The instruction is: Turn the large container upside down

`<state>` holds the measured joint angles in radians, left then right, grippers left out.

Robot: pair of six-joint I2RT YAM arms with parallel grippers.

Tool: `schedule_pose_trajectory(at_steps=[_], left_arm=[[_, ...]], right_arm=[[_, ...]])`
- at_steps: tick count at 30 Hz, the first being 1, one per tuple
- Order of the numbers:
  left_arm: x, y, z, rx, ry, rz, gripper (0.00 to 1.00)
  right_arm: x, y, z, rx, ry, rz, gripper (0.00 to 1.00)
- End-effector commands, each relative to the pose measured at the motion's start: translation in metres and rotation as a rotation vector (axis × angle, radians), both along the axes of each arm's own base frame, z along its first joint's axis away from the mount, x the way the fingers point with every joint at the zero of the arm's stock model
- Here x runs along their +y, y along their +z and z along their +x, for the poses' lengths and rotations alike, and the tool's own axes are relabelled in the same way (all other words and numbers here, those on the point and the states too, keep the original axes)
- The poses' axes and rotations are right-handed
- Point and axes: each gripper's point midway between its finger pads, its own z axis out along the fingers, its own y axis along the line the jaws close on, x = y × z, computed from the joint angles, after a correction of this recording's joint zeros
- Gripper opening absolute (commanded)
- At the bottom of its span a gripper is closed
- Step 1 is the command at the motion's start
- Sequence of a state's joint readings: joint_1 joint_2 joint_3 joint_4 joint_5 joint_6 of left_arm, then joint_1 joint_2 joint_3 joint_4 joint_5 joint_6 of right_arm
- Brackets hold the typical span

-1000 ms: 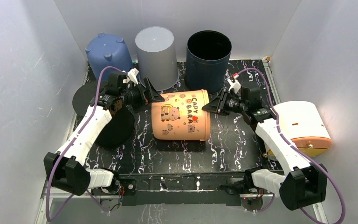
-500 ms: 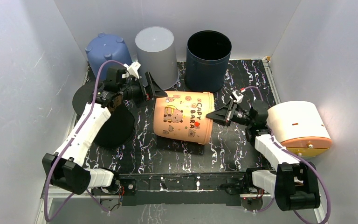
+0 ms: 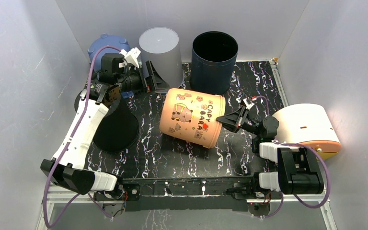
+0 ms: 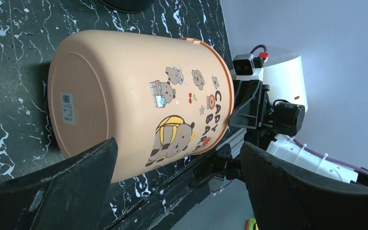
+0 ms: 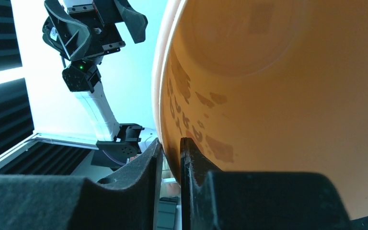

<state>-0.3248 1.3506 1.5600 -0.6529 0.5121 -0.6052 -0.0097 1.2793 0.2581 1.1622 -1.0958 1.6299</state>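
My right end effector (image 3: 222, 120) pinches the rim of the orange bucket (image 3: 189, 117), lying sideways mid-worktop (image 3: 254, 86), to swing it over; my left end effector (image 3: 154, 81) hangs released behind its base.

right tool (image 5: 171, 149) clamped on the rim of the peach container (image 5: 278, 96), one finger outside the wall, one inside. Container's interior fills most of the frame, printed figures showing through the wall. left tool (image 5: 96, 17) sits upper left, jaws spread, apart from the container.
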Motion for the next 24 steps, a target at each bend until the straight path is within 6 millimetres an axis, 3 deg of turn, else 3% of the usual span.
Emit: schedule_pose_trajectory(at_steps=[1, 6, 20, 24], left_arm=[[0.005, 0.012, -0.007, -0.026, 0.0, 0.026, 0.98], [0.005, 0.009, -0.007, -0.019, 0.003, 0.019, 0.98], [0.003, -0.002, -0.005, 0.013, 0.001, 0.018, 0.98], [0.001, -0.004, -0.005, 0.015, -0.002, 0.013, 0.98]], right_arm=[[-0.003, -0.021, -0.001, 0.166, -0.007, 0.067, 0.0], [-0.006, -0.012, -0.003, 0.164, -0.015, 0.168, 0.0], [-0.005, -0.037, -0.01, 0.227, -0.006, 0.167, 0.0], [-0.002, -0.036, -0.009, 0.215, 0.011, 0.161, 0.0]])
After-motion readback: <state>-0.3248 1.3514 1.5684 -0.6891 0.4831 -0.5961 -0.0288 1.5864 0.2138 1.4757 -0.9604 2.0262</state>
